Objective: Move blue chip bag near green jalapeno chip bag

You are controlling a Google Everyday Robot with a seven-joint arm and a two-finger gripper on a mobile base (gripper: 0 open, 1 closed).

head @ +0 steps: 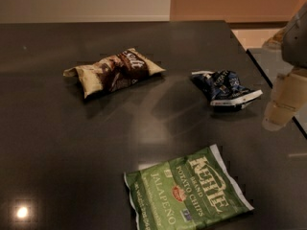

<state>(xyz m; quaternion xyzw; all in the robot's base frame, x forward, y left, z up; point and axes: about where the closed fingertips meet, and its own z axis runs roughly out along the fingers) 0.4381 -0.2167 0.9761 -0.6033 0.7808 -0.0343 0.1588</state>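
Gripper hangs at the right edge, fully open, beside the blue chip bag. Likely reaching: next, grasp it, carry it nearer, to the green jalapeno chip bag.

blue chip bag: 1
green jalapeno chip bag: 1
brown-and-tan bag: 1
bags in all: 3
gripper: 1, at the right edge of the table

You can read "Kettle Brand Potato Chips Jalapeño" on the green jalapeno chip bag by the table's front edge; the gripper hangs at its right edge.
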